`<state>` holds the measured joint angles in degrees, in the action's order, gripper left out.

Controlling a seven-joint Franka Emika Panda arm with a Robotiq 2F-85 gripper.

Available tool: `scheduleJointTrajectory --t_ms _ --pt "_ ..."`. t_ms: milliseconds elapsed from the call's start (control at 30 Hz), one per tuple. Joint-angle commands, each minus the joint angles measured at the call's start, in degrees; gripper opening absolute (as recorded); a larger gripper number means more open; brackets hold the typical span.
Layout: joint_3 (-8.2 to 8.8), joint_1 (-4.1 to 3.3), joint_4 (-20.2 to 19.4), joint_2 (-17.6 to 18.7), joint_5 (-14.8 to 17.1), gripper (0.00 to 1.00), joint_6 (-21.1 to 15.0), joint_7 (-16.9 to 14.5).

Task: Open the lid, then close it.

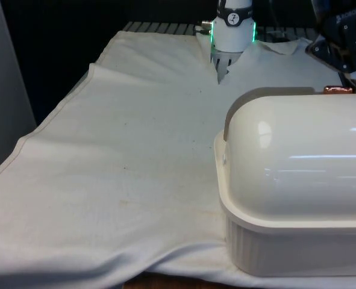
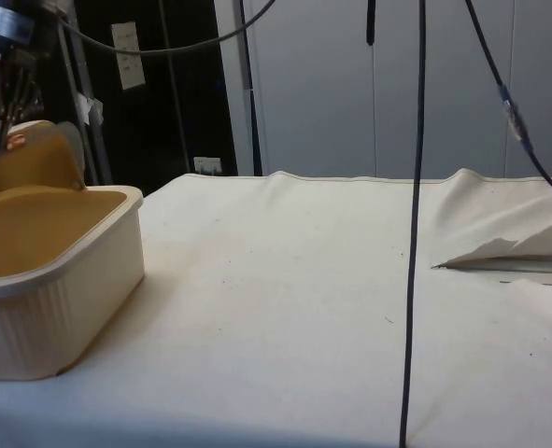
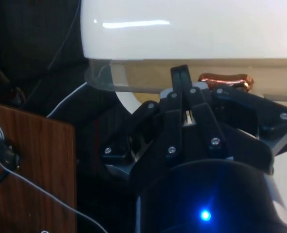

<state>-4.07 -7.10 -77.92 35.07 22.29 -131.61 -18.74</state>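
Observation:
A cream bread box with a domed roll lid stands at the front view's right, its back turned to that camera. In the side view the box shows its open mouth, with the lid rolled up over the top. The lid's copper handle sits at the crest. My black gripper hangs just behind and above that handle. In the wrist view its fingers are pressed together, beside the handle and not around it.
The white cloth covers the table, with folds near the robot's base. A black cable hangs down across the side view. A wooden board shows in the wrist view.

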Motion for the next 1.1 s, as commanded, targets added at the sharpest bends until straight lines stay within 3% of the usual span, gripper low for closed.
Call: scheduleJointTrajectory --t_ms 0,100,133,933,967,1067 --pt "0.11 -0.23 -1.3 -0.6 -0.1 0.00 -0.1 0.5" --pt "0.00 0.00 -1.3 -0.7 0.0 0.00 0.3 0.2" --pt "0.06 -0.23 -2.5 -1.3 0.1 0.00 0.2 0.6" --pt "-1.03 -0.11 -16.8 -7.8 1.1 0.00 0.4 0.7" --pt "-0.97 -0.06 -15.4 -7.0 0.7 0.00 0.8 0.5" --pt "-1.03 -0.11 -18.3 -8.7 1.1 0.00 0.4 0.7"
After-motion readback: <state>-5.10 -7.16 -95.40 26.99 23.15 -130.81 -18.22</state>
